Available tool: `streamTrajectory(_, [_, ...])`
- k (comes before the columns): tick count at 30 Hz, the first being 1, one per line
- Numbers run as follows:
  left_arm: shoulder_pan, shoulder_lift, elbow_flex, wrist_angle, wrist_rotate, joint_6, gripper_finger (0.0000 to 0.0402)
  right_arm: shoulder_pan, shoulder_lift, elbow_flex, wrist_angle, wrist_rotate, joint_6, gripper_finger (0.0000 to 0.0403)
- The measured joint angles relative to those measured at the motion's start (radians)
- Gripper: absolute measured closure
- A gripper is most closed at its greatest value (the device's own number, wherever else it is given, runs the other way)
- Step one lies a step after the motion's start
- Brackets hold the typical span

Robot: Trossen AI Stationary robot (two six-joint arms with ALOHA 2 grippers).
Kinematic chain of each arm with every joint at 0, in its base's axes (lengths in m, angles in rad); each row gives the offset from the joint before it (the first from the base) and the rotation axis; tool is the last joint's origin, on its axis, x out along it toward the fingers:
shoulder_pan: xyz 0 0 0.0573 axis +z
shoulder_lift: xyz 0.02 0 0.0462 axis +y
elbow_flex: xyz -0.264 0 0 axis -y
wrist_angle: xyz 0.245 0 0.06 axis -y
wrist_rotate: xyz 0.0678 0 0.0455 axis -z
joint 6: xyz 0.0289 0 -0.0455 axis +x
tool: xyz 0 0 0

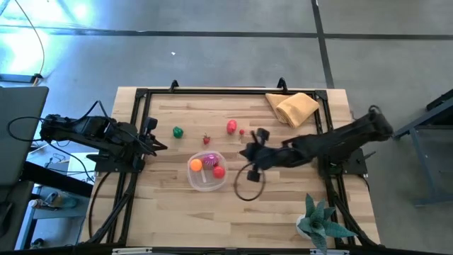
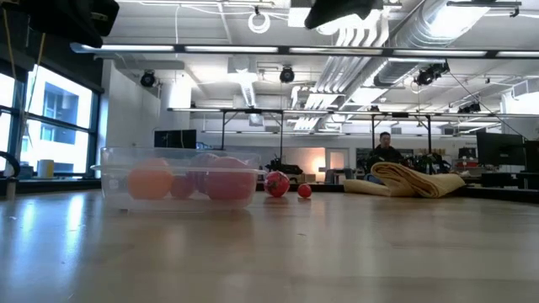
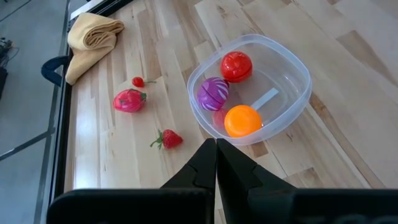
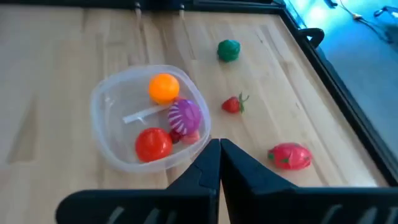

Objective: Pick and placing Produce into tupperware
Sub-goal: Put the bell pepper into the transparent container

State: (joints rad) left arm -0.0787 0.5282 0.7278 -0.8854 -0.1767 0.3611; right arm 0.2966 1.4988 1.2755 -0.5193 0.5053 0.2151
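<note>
I count at least four pieces in the tupperware (image 1: 206,172); strawberry (image 1: 207,139), green piece (image 1: 178,132) and two reds wait on the table (image 1: 170,205). Right claw (image 4: 219,163) pinched closed, empty.

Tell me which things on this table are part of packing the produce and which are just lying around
Part of the job:
- clear tupperware, holding an orange piece, a purple piece, a red piece and a smaller pink-red one
- loose on the wood: green piece, strawberry, pink-red fruit, small red piece

Lying about:
- tan cloth
- teal plant
</note>
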Motion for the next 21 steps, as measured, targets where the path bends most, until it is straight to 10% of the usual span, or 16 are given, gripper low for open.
streamTrajectory(21, [0.000, 0.000, 0.000, 0.000, 0.000, 0.000, 0.0399, -0.066, -0.760, -0.768, 0.432, -0.171, 0.009, 0.0403])
